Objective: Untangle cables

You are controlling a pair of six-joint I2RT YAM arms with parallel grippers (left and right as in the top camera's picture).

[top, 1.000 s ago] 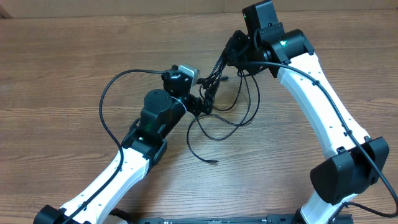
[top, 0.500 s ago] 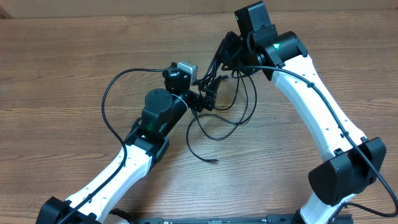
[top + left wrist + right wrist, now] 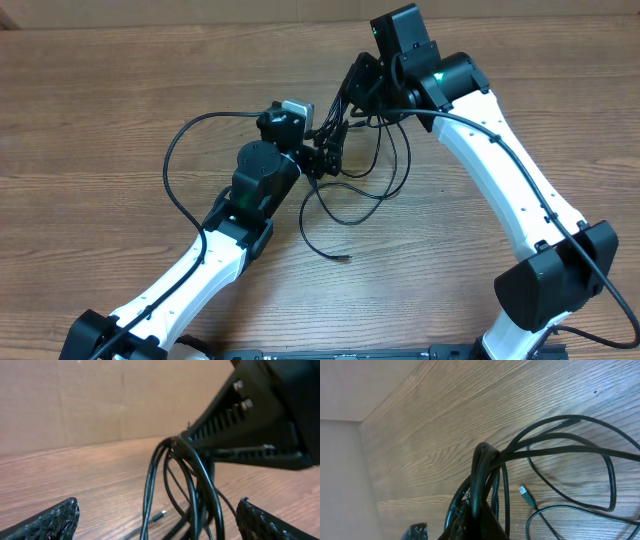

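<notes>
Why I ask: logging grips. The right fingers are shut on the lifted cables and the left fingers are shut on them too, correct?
Not quite. The right fingers are shut on the lifted cables, but the left fingers stand wide open either side of them, per the left wrist view.

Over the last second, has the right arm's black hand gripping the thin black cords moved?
Yes. The right hand, shut on the thin black cords, shifted slightly left, high above the wooden table.
</notes>
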